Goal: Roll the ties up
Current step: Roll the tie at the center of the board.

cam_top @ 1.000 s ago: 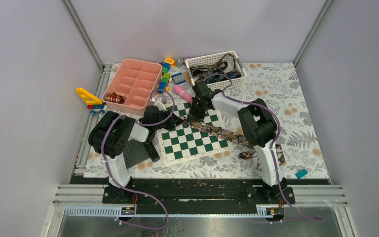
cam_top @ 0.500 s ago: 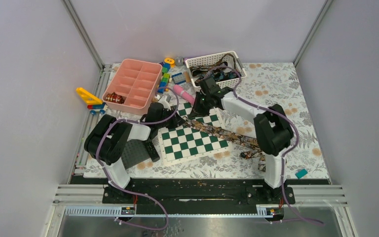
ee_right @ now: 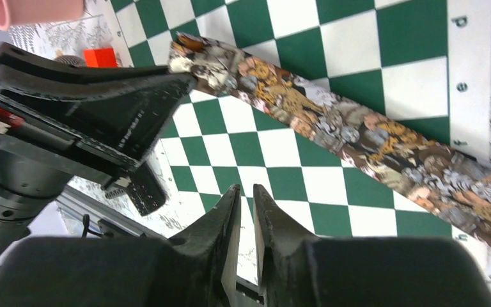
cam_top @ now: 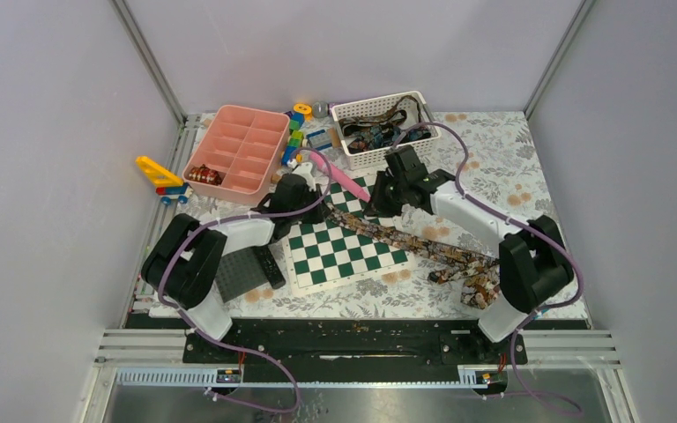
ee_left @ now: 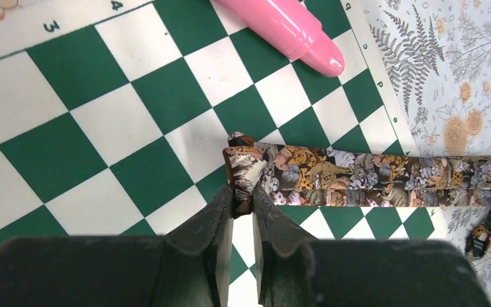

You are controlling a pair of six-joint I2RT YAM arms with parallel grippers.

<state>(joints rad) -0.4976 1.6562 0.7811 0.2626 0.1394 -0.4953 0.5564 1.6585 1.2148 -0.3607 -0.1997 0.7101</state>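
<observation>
The left gripper (ee_left: pixel 243 199) is pinched on the narrow tip of a tie (ee_left: pixel 358 179); its black fingers (ee_left: pixel 220 211) clamp the folded-over end just above the board (ee_left: pixel 70 115). From that tip the cat-print tie runs flat across the green and white squares towards the desk's right edge. A pink stick (ee_left: pixel 281 25) lies on the board a few squares off, apart from the tie.

The right gripper (ee_right: pixel 243 199) hangs over the board with its fingers pressed almost together, only a thin slit between them, and nothing held. It is beside the tie (ee_right: pixel 332 121), not touching it, and faces the left gripper (ee_right: pixel 102 109).

From above, the two grippers, left (cam_top: pixel 323 208) and right (cam_top: pixel 379 204), are a few squares apart over the board's far part near the middle of the desk (cam_top: pixel 538 176). The tie (cam_top: pixel 405 240) stretches on a slant from there towards the near right corner, where its wide end lies bunched on the floral mat by the right arm's base.

More ties (cam_top: pixel 379 134) are heaped in a white basket (cam_top: pixel 361 157) at the far edge. A pink tray (cam_top: pixel 238 132) stands towards the far left corner, with a small patterned coil (cam_top: pixel 204 176) in its near left compartment.
</observation>
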